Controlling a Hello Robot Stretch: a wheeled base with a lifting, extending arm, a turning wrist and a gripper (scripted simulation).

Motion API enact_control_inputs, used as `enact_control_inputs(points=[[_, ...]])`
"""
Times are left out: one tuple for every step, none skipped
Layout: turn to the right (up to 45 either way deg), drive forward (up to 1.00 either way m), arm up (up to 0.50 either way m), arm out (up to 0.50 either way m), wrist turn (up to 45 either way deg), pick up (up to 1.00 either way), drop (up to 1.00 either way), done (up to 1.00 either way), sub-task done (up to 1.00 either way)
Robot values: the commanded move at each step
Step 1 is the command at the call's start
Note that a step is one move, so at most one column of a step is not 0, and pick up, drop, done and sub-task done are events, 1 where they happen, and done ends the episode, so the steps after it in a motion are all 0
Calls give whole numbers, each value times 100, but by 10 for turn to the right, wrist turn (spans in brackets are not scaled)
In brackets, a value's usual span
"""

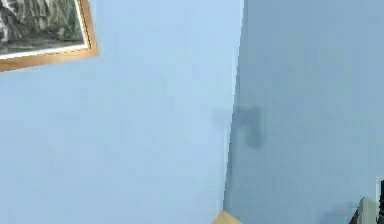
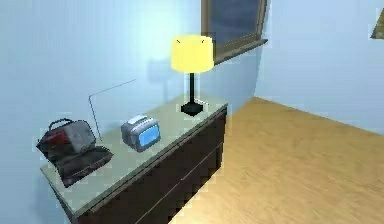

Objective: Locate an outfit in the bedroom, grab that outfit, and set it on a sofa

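Note:
A dark dresser (image 2: 190,165) with a pale top stands against the light blue wall in the arm side view. On its top, at the left end, lies a dark bundle with red and grey parts (image 2: 72,148); whether it is clothing I cannot make out. Beside it sits a small grey-blue box with a rectangular face (image 2: 141,132). Farther along the top stands a lamp with a yellow shade (image 2: 191,58) on a black stem.
A framed dark picture (image 1: 40,30) hangs at the forward view's top left, on a blue wall that meets another wall at a corner (image 1: 238,110) close ahead. A window (image 2: 235,25) sits behind the lamp. Wooden floor (image 2: 300,160) spreads to the arm side view's right.

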Motion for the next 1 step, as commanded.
enact_control_inputs(points=[[-270, 0, 0, 0, 0, 0, 0, 0, 0]])
